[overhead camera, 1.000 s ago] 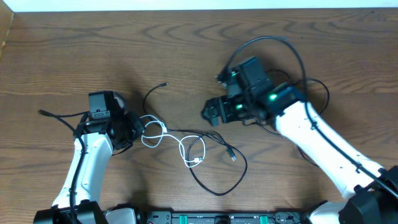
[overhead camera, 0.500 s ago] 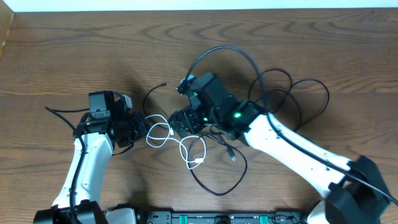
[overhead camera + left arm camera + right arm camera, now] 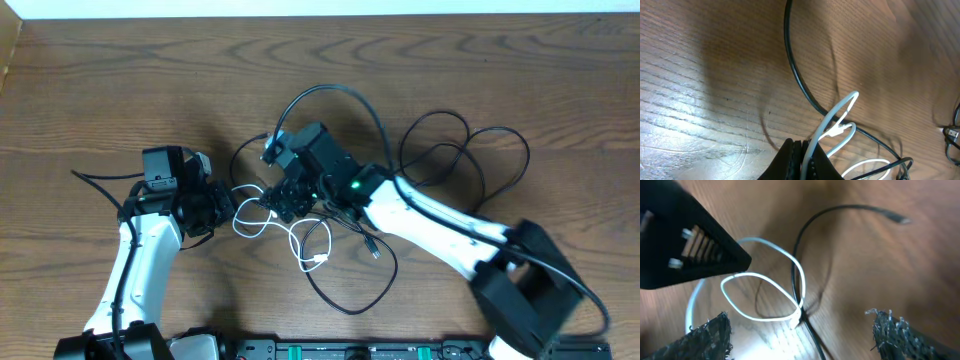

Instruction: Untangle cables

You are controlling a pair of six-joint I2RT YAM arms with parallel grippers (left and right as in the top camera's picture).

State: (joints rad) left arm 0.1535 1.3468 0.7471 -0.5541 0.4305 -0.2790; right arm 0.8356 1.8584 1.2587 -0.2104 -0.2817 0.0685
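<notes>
The white cable [image 3: 300,240] lies in loops at the table's middle, crossed by the long black cable [image 3: 350,300], whose plug [image 3: 265,135] points down-right. My left gripper [image 3: 218,205] is shut on one end loop of the white cable [image 3: 840,107], which runs up between its fingers [image 3: 790,162]; the black cable [image 3: 795,75] curves past it. My right gripper [image 3: 275,200] hangs open just above the crossing. In the right wrist view its fingertips [image 3: 710,335] stand wide either side of the white loop [image 3: 755,274] and the black cable [image 3: 799,245], touching neither.
A loose black cable lies in loops on the table behind the right arm. The left gripper's body [image 3: 690,245] fills the upper left of the right wrist view, close to the right gripper. A loose dark lead [image 3: 90,180] trails left of the left arm.
My right arm has swung left from the table's right side to just above the tangle, beside the left gripper. The left gripper has kept its hold and place.
</notes>
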